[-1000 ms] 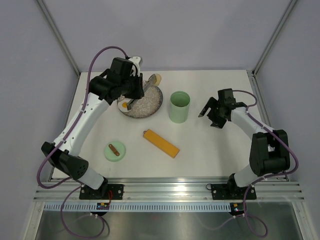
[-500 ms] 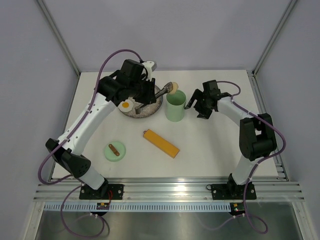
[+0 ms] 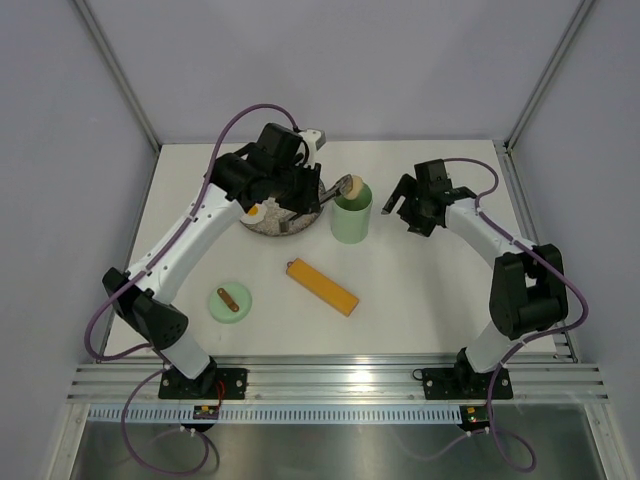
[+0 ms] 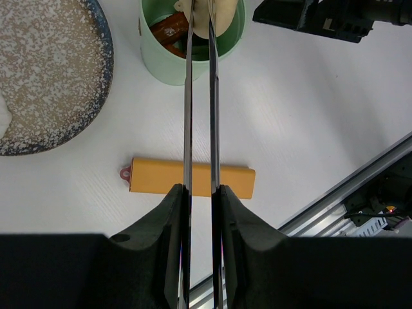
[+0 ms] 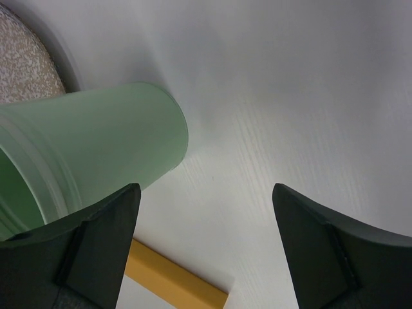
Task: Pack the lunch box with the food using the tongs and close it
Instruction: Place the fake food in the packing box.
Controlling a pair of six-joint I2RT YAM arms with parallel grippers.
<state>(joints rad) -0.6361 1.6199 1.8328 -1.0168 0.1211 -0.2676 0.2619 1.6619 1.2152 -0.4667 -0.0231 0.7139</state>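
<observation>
I had left gripper (image 4: pixel 199 193) pinching slim grey metal tongs (image 4: pixel 187 116); cream round food piece (image 4: pixel 221 19) ahead at the tips: judged light, slippery. Right gripper (image 5: pixel 203 193) gaped wide.

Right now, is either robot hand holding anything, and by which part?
The left gripper squeezes the tongs across both arms, well back from the tips, which pinch a cream food piece over the lunch box. The right gripper is open, holding nothing.
</observation>
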